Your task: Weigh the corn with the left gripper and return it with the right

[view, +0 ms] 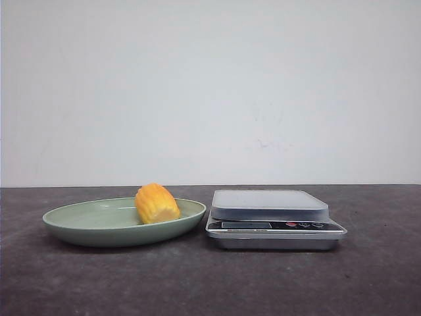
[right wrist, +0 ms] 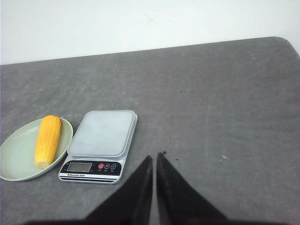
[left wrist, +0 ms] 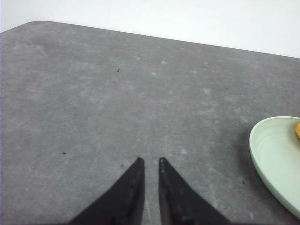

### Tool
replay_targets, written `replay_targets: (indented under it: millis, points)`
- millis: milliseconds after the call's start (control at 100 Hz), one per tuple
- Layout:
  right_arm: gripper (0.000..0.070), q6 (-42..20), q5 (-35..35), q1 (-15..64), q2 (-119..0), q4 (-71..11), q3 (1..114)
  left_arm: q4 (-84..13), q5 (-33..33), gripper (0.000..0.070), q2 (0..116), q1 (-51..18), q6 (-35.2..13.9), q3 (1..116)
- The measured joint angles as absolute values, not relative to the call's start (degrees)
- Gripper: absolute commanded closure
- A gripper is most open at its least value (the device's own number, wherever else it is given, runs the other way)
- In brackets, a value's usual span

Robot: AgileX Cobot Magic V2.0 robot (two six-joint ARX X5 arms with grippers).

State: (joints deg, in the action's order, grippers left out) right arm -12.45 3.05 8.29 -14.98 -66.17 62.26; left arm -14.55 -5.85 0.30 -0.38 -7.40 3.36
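The corn (view: pixel 156 203) lies on its side in a shallow green plate (view: pixel 85 227) on the dark grey table (view: pixel 210 283), with a silver kitchen scale (view: pixel 273 220) just beside the plate, its platform bare. The left fingers (left wrist: pixel 149 161) are nearly closed — only a thin gap shows between the 2 black tips — and they grip nothing, hanging over bare table with the plate's rim (left wrist: pixel 262 154) off to one side of them. The right fingers (right wrist: pixel 155 156) are likewise almost shut and empty; the scale (right wrist: pixel 101 143) sits off to the left of their tips, well below them, and the corn (right wrist: pixel 48 139) in its plate (right wrist: pixel 16 161) lies past the scale — well apart from them.
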Motion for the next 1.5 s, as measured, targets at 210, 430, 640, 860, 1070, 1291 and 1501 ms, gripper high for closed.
replay_targets:
  millis: [210, 430, 640, 860, 1070, 1291, 1501]
  points:
    - [0.0693, -12.43, 3.05, 8.29, -14.98, -66.17, 62.26, -14.55, -5.85, 0.0696, 0.30, -0.38, -7.40, 3.36]
    - [0.0693, -10.87, 2.98, 8.29, -14.98, -66.08, 62.26, -14.55, -5.85, 0.0696, 0.30, -0.38, -7.40, 3.36]
    - [0.0693, -7.05, 2.79, 5.39, -13.30, -55.70, 57.80, -14.55, -5.82, 0.0696, 0.30, -0.38, -7.40, 3.36]
    - [0.0693, -3.53, 2.81, -0.36, -3.20, -35.51, 40.25, -14.55, -5.85, 0.0696, 0.30, -0.38, -7.40, 3.36]
    - [0.0693, -2.92, 2.98, -1.83, -0.45, -21.26, 20.40, -14.55, -5.82, 0.0695, 0.30, -0.38, -7.40, 3.36]
    - [0.0693, -2.79, 3.03, -1.83, -0.45, -12.91, 6.55, -14.55, -5.82, 0.0696, 0.30, -0.38, -7.40, 3.36]
    - [0.0693, -2.79, 3.05, -1.74, -0.45, -12.01, 2.28, -14.55, -5.82, 0.0696, 0.30, -0.38, -7.40, 3.36]
